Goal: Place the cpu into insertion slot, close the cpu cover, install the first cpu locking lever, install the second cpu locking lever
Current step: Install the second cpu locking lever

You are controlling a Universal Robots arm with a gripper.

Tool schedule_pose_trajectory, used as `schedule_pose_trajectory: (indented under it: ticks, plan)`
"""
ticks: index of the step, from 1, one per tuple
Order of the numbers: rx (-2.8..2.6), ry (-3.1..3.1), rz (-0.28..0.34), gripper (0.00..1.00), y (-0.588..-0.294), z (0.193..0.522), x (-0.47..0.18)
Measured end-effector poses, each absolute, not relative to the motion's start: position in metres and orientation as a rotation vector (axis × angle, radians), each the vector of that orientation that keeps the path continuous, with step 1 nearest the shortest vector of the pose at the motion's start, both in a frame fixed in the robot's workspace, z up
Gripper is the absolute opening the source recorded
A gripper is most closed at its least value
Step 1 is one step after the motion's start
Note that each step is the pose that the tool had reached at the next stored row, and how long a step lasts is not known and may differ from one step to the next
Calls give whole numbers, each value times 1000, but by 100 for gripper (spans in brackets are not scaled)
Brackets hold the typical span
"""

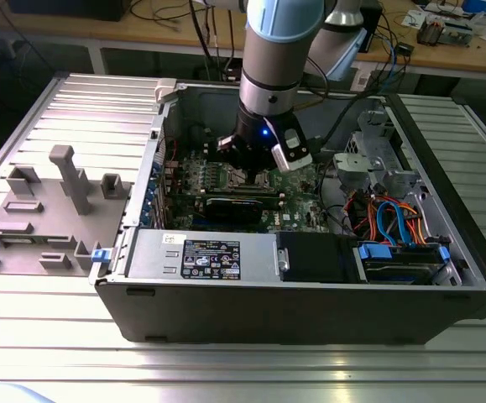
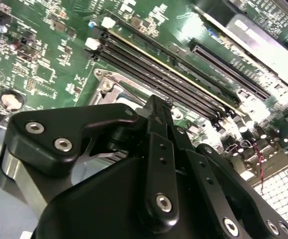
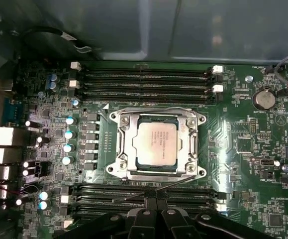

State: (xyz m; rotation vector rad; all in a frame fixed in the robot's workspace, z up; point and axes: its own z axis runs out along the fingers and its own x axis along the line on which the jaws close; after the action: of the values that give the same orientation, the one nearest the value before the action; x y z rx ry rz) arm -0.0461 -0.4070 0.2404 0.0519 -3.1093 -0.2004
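While the arm hangs inside the open case, I see the gripper low over the middle of the motherboard, with the black card at its six o'clock in the exterior view. From the same view, a grey plastic tray lies well apart at the gripper's nine o'clock, and the drive bay with blue cables sits at about four o'clock.

In the first wrist view the cpu is seated flat in its socket, silver top up. The cover is down over it, its frame lying around the chip so that the top shows through the window. Memory slots run along both long sides of the socket, and a round coin battery sits near one corner of the board.

The gripper has its fingers drawn tight together, with no gap I can make out between the tips; the second wrist view shows the same, the two black fingers meeting at a narrow point just above the socket edge. A thin wire lever slants out from a socket corner and crosses right at those tips. It looks to be touching them, but it is not pinched between them, at most resting against them
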Motion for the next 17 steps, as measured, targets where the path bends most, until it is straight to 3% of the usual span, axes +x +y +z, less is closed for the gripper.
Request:
schedule_pose_trajectory:
  ticks: [17]
  plan:
    - [52, -3107, -235, 11, -409, 224, -69]
